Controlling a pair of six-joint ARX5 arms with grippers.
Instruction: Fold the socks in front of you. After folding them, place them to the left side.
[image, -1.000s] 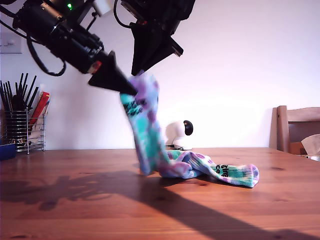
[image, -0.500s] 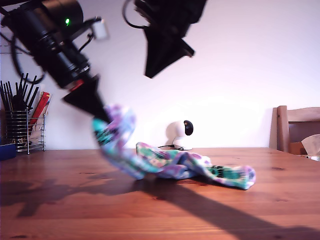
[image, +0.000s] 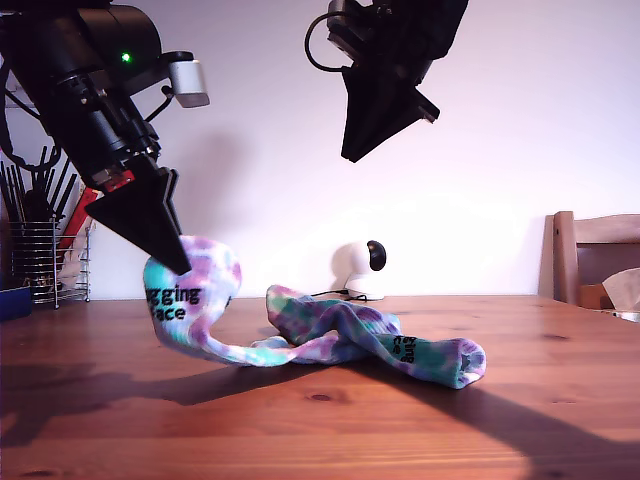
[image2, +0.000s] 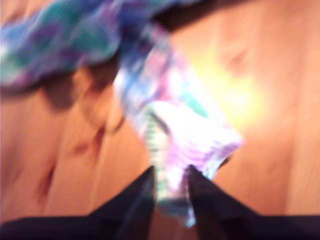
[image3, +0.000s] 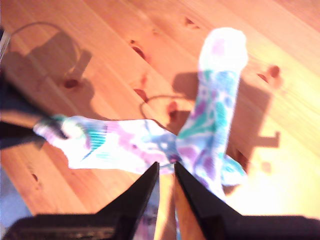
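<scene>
The tie-dyed socks (image: 330, 335) lie in a twisted heap on the wooden table (image: 300, 420), teal, purple and white with black lettering. My first gripper (image: 178, 262) is shut on one sock's lettered cuff (image: 190, 290) and holds it just above the table at the exterior view's left. The first wrist view is blurred but shows the fabric (image2: 175, 125) pinched between the fingers of that gripper (image2: 170, 170). My second gripper (image: 350, 155) hangs high above the heap, holding nothing. Only a narrow gap shows between its fingers (image3: 165, 164), with the socks (image3: 210, 115) far below.
A wire rack of black utensils (image: 45, 250) and a blue object (image: 12, 302) stand at the exterior view's left edge. A small white device (image: 358, 268) sits behind the socks. A wooden chair (image: 595, 260) is at the exterior view's right edge.
My first gripper has carried the cuff down and toward the exterior view's left, dragging the sock out. My second gripper has let go of the sock and moved off up to the right.
</scene>
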